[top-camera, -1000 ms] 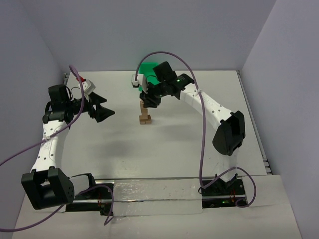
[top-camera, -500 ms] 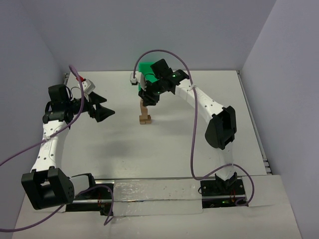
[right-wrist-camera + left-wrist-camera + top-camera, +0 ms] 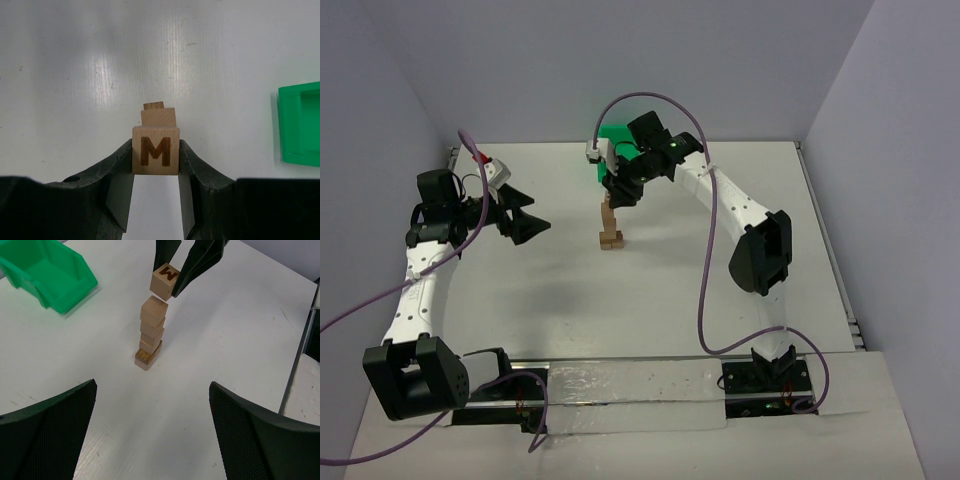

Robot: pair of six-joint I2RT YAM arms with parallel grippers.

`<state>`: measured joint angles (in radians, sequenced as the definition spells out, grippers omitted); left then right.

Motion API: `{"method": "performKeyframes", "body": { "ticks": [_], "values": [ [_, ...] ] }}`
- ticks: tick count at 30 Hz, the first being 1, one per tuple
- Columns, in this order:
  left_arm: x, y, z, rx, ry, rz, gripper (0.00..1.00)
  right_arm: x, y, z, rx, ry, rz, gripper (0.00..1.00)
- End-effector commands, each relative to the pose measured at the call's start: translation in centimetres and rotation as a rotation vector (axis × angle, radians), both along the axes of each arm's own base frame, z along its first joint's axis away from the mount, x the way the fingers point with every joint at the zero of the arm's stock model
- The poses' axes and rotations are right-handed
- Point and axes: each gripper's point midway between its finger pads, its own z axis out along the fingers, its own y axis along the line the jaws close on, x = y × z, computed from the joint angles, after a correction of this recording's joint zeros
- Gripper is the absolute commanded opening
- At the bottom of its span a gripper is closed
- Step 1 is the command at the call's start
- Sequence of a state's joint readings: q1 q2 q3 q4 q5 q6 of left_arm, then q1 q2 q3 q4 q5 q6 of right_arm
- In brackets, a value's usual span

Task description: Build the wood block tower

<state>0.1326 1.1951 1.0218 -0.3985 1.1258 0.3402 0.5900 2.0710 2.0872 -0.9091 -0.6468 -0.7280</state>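
Note:
The tower (image 3: 611, 228) is a narrow column of tan cubes on a wider base, mid-table; it also shows in the left wrist view (image 3: 151, 332). My right gripper (image 3: 618, 195) is shut on a tan cube marked "M" (image 3: 155, 150) and holds it right over the tower's top cube (image 3: 158, 116). In the left wrist view the M cube (image 3: 163, 282) sits slightly tilted at the column's top; I cannot tell if it touches. My left gripper (image 3: 525, 222) is open and empty, left of the tower, facing it (image 3: 152, 430).
A green plastic bin (image 3: 613, 138) stands just behind the tower at the back, also seen in the left wrist view (image 3: 47, 272) and at the right edge of the right wrist view (image 3: 300, 125). White walls enclose the table.

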Motion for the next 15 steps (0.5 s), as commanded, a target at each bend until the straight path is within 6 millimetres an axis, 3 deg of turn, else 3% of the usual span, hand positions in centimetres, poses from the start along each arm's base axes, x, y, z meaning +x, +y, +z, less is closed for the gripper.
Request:
{"method": "performKeyframes", "body": {
  "ticks": [1, 15],
  "values": [
    [0.47, -0.12, 1.0, -0.006, -0.04, -0.008, 0.99, 0.13, 0.44, 1.44, 0.033, -0.014, 0.027, 0.12],
    [0.65, -0.12, 1.03, -0.01, -0.036, -0.005, 0.99, 0.34, 0.75, 0.66, 0.014, -0.008, 0.031, 0.13]
  ]
}}
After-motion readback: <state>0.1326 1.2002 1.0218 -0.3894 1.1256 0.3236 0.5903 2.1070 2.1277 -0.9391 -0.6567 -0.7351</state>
